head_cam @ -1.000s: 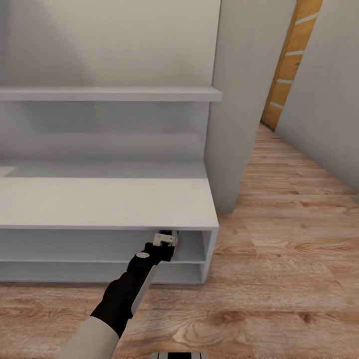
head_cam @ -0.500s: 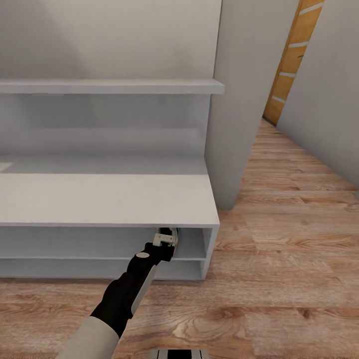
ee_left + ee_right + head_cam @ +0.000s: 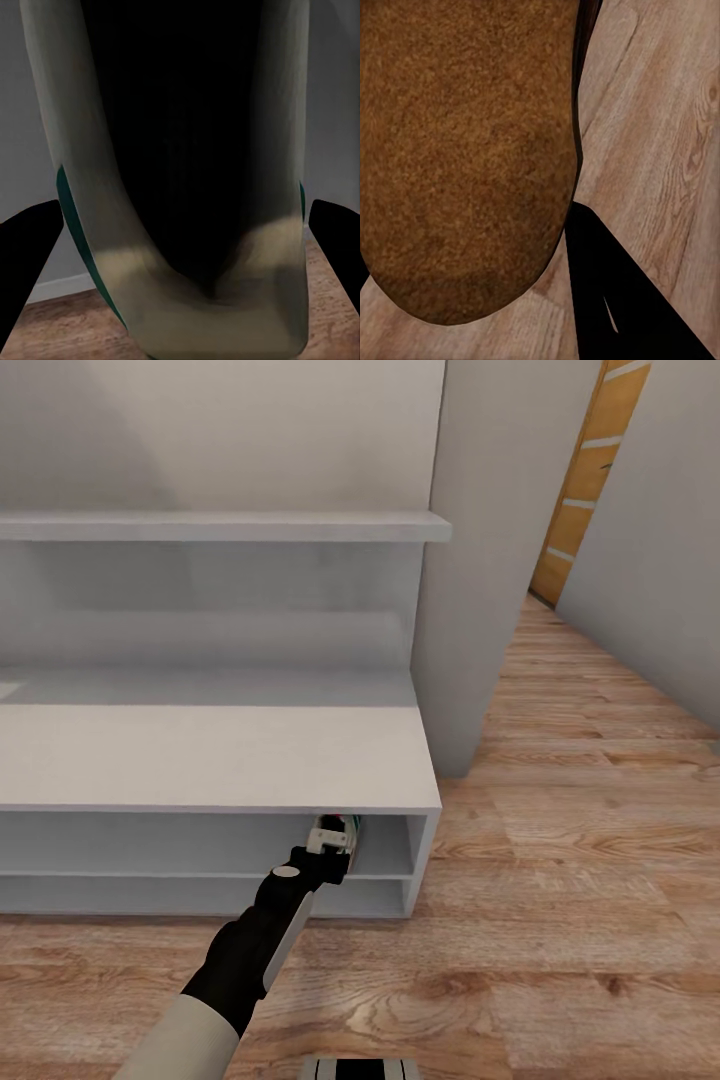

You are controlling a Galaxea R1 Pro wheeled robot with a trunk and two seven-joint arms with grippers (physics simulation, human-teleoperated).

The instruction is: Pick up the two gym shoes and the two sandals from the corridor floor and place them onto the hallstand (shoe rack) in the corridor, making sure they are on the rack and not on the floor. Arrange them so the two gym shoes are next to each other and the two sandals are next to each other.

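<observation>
left gripper [image 3: 335, 838] is clamped round a white, green-striped gym shoe [image 3: 180, 225], tucked into the smooth grey hallstand's [image 3: 220, 760] upper cubby. right gripper [image 3: 495, 247] pinches a grainy brown sandal [image 3: 465, 150] over the wood-grain corridor floor [image 3: 660, 150].

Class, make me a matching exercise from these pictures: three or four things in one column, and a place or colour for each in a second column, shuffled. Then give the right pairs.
Things:
1. Gym shoe
2. Sandal
3. Shoe rack
4. Floor

Descriptions:
A. Light grey, with a wide low bench top and open tiers below
B. Brown, close in front of the right hand's camera
C. Warm brown wood-grain planks
D. Whitish with a green stripe, between the left hand's dark fingers

Pairs: 1-D, 2-B, 3-A, 4-C
</observation>
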